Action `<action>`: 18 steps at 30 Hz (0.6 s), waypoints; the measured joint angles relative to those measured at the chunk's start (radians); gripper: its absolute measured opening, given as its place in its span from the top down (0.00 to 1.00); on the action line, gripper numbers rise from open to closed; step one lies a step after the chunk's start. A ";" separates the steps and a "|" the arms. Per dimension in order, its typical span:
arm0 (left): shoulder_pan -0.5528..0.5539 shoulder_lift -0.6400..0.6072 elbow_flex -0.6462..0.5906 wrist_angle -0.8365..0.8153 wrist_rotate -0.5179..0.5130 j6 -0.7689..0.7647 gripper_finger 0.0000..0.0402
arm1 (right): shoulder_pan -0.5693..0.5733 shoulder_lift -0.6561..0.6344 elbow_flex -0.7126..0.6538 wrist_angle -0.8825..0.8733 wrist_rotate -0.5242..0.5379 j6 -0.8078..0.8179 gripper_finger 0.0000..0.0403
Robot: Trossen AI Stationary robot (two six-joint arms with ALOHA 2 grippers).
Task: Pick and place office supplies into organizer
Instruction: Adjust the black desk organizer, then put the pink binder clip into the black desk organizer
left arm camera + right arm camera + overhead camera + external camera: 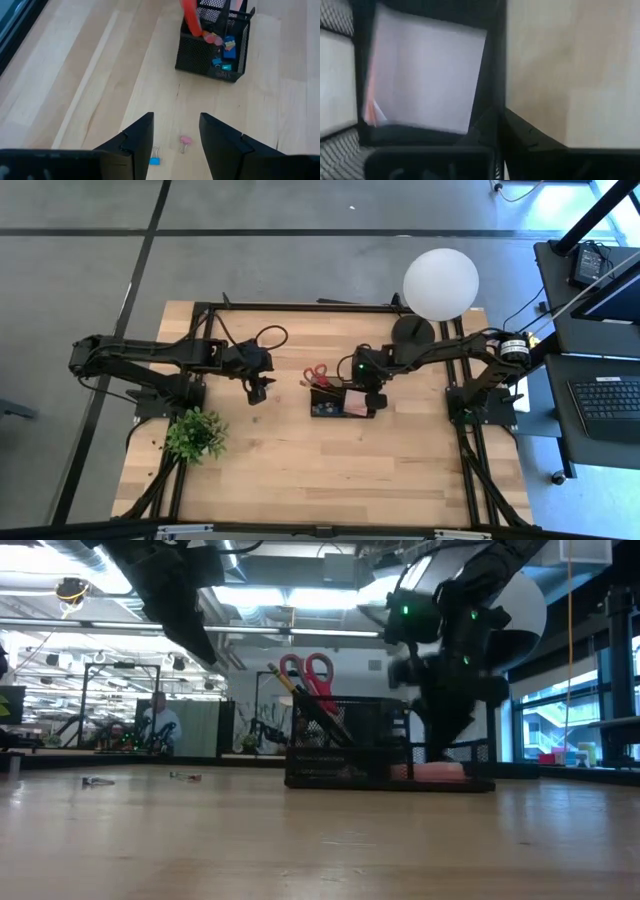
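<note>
The black mesh organizer (335, 406) stands mid-table, holding red-handled scissors (307, 671), a yellow pencil (283, 679) and small blue items (223, 64). A pale pink sticky-note pad (425, 75) lies flat in its right-end compartment. My right gripper (372, 397) is shut and points steeply down over that compartment, at the organizer's end wall (498, 55). My left gripper (176, 135) hangs open above the table left of the organizer. A blue clip (155, 160) and a pink clip (185, 142) lie on the wood below it, between its fingers as the wrist view shows them. My right gripper's shut fingertips (512, 131) pinch the organizer's right-end wall, coming from above. I cannot tell whether they touch the pad. The wall shows between the fingers.
A small green potted plant (195, 434) stands near the table's left front. The round black lamp base (413, 332) with its white globe (440, 283) stands at the far right. Bare wood lies in front of the organizer.
</note>
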 joint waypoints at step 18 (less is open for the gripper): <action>0.000 0.000 0.000 0.000 0.000 0.000 0.62 | 0.001 0.006 -0.006 0.001 0.002 -0.018 0.71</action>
